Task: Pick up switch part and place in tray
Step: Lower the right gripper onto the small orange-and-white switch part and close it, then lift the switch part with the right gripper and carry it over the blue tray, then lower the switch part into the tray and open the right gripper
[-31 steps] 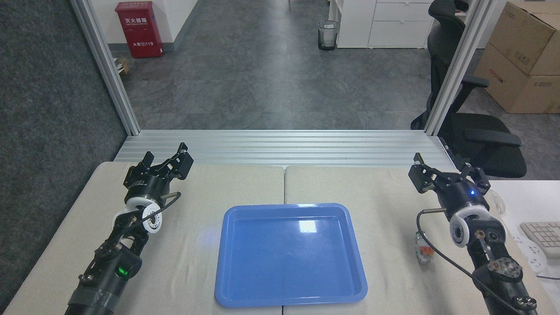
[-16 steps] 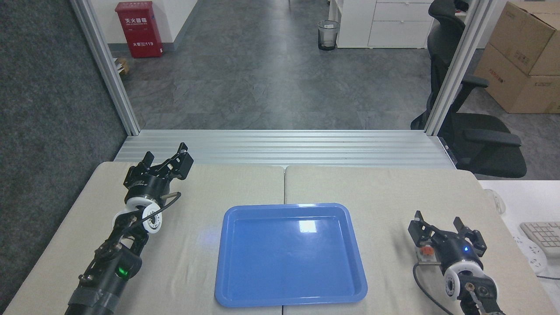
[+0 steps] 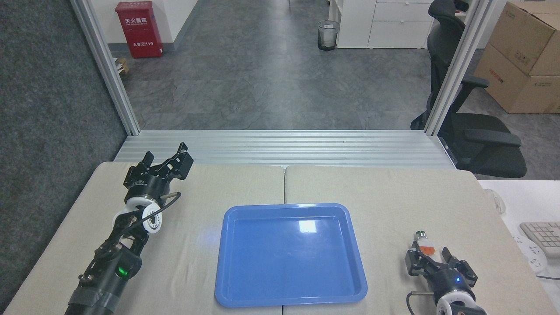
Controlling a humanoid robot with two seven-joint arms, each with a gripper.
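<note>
The switch part point(image 3: 423, 243) lies on the beige table at the right, white with an orange middle and its dark cap pointing away from me. My right gripper point(image 3: 430, 259) sits low at the near right edge, open, with its fingertips on either side of the part's near end. Whether they touch it I cannot tell. The blue tray point(image 3: 290, 253) rests in the middle of the table with nothing in it. My left gripper point(image 3: 166, 156) hovers open at the far left of the table, holding nothing, well away from the tray.
A white side table point(image 3: 525, 201) with a keyboard point(image 3: 542, 235) and a power strip point(image 3: 531, 256) stands just right of my right arm. A metal rail point(image 3: 284, 146) borders the table's far edge. A black office chair point(image 3: 477, 131) stands beyond the right corner.
My right arm has drawn back from the far right of the table toward the near edge and lowered, ending with its open fingers at the switch part. The left arm stayed put.
</note>
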